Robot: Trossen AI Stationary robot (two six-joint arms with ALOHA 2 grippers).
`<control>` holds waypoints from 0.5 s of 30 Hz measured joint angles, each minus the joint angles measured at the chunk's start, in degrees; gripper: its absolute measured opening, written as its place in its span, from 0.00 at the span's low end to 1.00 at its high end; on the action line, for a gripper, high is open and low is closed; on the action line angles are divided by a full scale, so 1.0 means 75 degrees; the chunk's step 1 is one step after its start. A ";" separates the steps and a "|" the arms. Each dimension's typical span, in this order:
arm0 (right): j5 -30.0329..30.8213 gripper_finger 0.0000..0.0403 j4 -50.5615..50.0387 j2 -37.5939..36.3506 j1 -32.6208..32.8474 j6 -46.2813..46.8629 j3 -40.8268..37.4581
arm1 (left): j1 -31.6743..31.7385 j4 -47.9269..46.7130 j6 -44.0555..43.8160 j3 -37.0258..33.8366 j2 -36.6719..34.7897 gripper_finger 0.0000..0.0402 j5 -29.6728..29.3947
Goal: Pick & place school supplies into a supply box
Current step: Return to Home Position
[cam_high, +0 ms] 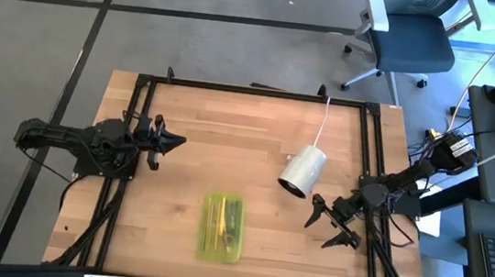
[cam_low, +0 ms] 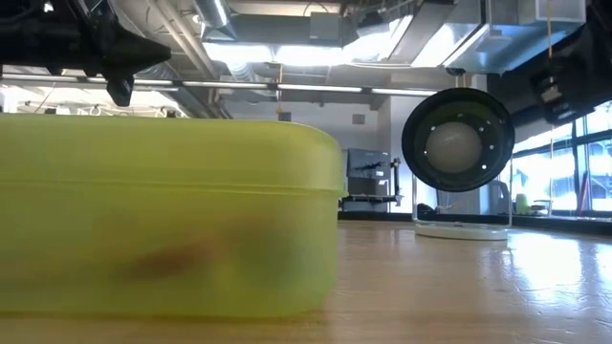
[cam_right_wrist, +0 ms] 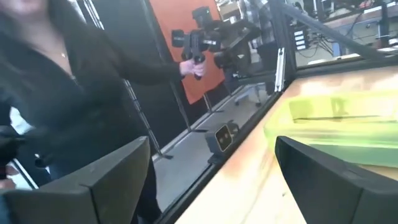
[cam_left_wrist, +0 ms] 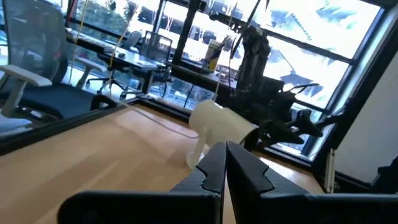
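Note:
The supply box (cam_high: 222, 228), shallow and translucent yellow-green, rests flat on the wooden table near its front edge. School supplies (cam_high: 218, 224) lie inside it, lengthwise, as thin yellow and orange sticks. In the low view the box (cam_low: 163, 220) fills the left half. My left gripper (cam_high: 178, 140) hangs shut over the table's left side, far from the box, holding nothing; its fingers (cam_left_wrist: 225, 165) meet. My right gripper (cam_high: 319, 233) stands open to the right of the box, nothing between its fingers. From its wrist view (cam_right_wrist: 211, 180) the box (cam_right_wrist: 336, 118) lies ahead.
A white lamp with a cord stands on its base right of centre, between the two grippers; it also shows in the left wrist view (cam_left_wrist: 217, 127). A black frame (cam_high: 252, 90) rims the table. A person in dark clothes (cam_right_wrist: 56, 81) stands beyond the table's edge.

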 joint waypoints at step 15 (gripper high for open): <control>-0.0271 0.87 -0.1870 -0.2127 -0.1065 0.0520 0.0003 | 0.1017 -0.0112 -0.0299 0.0002 -0.0003 0.03 0.1265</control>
